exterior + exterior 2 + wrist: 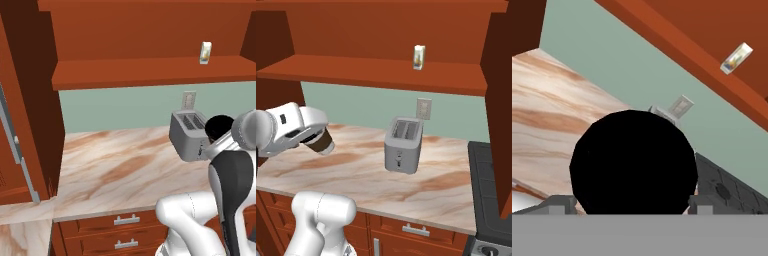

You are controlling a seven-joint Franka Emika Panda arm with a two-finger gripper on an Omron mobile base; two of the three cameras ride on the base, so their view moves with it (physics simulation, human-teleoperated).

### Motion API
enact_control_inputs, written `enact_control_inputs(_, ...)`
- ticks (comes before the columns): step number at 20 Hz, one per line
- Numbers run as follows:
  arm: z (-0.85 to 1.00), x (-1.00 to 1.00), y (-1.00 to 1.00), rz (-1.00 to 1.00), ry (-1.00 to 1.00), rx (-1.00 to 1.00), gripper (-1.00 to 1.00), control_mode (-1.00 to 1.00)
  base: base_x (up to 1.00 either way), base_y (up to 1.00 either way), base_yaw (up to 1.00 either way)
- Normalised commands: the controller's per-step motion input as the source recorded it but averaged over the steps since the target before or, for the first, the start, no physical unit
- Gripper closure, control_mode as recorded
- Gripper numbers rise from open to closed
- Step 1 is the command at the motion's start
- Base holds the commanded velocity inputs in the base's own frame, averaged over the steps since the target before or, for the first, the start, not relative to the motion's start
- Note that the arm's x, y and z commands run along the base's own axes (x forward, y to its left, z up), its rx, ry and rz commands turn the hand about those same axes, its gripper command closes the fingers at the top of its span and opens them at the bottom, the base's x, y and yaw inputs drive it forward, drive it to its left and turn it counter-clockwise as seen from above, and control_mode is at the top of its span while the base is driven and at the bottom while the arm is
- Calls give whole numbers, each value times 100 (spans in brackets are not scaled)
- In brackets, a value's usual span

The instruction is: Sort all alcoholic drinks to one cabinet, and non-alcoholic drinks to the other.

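Claw [320, 141] clamped on the brown cup [322, 143], held tilted in the air above the near left part of the marble table [356, 172]. In the hand view the cup's black lid [633, 162] sits between the two finger tips [558, 204]. Carton [418, 57] stands upright on the cabinet shelf [356, 70], up and right of the claw, well apart. Toaster [403, 145] stands on the table under the carton.

Your arm bent, raised over counter; gripper [320, 141] tilted sideways, jaws clamped wide round cup [322, 142].
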Motion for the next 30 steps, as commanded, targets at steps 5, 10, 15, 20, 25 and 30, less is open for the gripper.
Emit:
enact_control_inputs(5,28,6,0,0,0,11,100,-100,0,0,0)
enact_control_inputs(10,28,9,1,0,0,14,100,-100,0,0,0)
enact_control_inputs(15,16,10,9,0,0,12,100,-100,0,0,0)
enact_control_inputs(20,10,8,10,0,0,11,100,-100,0,0,0)
enact_control_inputs(25,14,9,8,0,-3,12,100,-100,0,0,0)
enact_control_inputs(30,20,15,14,0,-2,13,100,-100,0,0,0)
